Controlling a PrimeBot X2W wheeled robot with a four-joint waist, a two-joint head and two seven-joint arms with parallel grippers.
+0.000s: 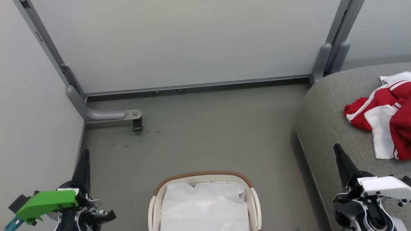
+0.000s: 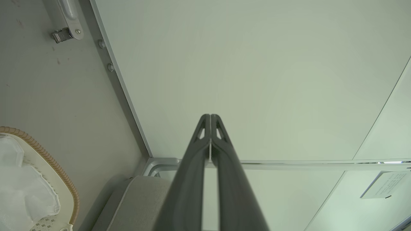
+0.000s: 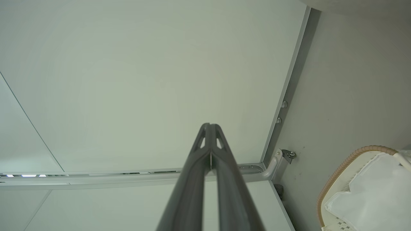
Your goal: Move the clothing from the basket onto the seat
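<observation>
Head view showed the red clothing (image 1: 390,115) crumpled on the seat (image 1: 324,106), back from its rounded edge, the basket (image 1: 202,175) with its white liner (image 1: 205,205) showing, and the left claw (image 2: 210,117) and right claw (image 3: 210,125) pinched closed, empty, so a dip into it risked snagging that liner.

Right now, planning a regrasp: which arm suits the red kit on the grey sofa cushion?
Right, probably: right gripper by the grey sofa cushion, near the red kit; left gripper beyond the white basket.

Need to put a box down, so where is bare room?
Bare: the floor between the wall panel and basket; the seat left of the clothing. Crowded: the seat at right, under the clothing.
</observation>
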